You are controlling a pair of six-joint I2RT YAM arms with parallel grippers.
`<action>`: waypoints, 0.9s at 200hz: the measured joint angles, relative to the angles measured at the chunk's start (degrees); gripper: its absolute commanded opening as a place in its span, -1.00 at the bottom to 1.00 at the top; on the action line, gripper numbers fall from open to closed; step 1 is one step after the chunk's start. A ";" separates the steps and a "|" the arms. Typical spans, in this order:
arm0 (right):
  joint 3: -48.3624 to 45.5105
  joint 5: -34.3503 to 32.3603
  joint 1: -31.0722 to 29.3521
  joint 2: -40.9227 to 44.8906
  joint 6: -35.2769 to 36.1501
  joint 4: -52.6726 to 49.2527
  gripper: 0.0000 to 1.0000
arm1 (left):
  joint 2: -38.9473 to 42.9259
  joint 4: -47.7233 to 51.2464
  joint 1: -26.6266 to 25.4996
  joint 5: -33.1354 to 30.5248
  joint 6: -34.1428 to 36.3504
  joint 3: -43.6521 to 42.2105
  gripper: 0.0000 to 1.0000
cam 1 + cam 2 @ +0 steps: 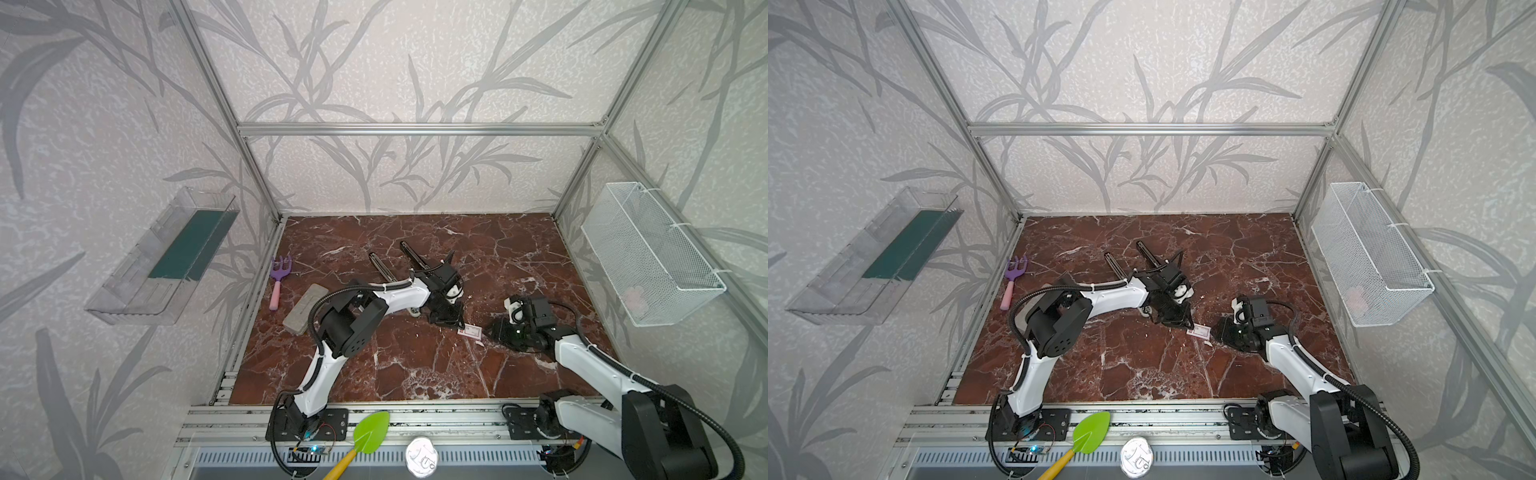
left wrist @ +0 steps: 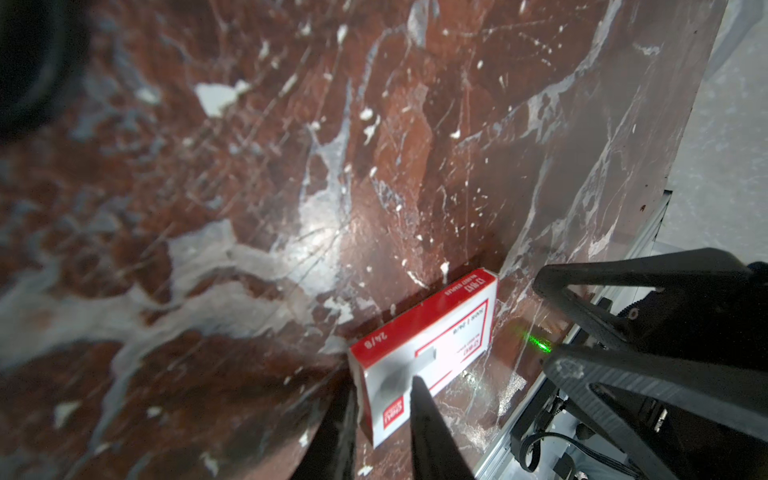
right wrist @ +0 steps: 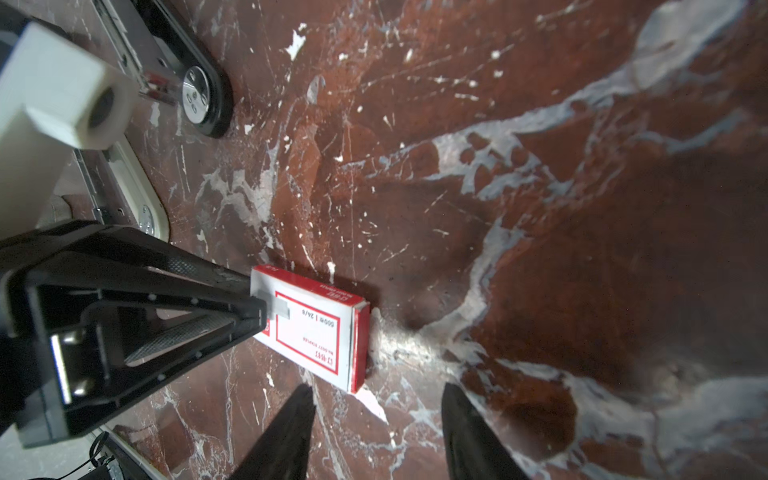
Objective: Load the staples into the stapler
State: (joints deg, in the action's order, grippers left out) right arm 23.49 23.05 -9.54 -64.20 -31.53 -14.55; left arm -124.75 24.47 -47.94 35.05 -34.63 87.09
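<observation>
Now staples box (image 2: 440, 332) end sits at L gripper (image 2: 382, 380) tips.

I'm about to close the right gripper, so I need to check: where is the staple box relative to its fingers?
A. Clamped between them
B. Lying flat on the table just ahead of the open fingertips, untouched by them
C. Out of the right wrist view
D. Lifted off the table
B: in the right wrist view the staple box lies flat on the table just beyond the right gripper, whose jaws stand open and clear of it.
</observation>
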 measured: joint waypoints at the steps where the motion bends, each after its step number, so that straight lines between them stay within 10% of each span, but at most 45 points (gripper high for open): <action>1: 0.00 0.00 0.00 -0.04 0.00 0.00 0.02 | 0.00 -0.02 0.00 0.00 0.00 0.00 -0.58; 67: 0.46 -0.02 -0.26 -0.66 0.02 0.02 0.00 | -0.39 -0.68 0.04 1.18 0.70 0.11 -1.00; 180: 5.11 -2.47 -4.02 -7.78 1.33 -1.57 -0.39 | -0.13 -2.60 0.39 1.53 1.03 -0.94 -1.00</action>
State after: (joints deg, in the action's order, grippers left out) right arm 28.60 20.58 -13.56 -71.99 -30.20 -16.12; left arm -124.88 21.87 -47.55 36.58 -33.61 86.15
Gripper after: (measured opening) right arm 0.309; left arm 0.048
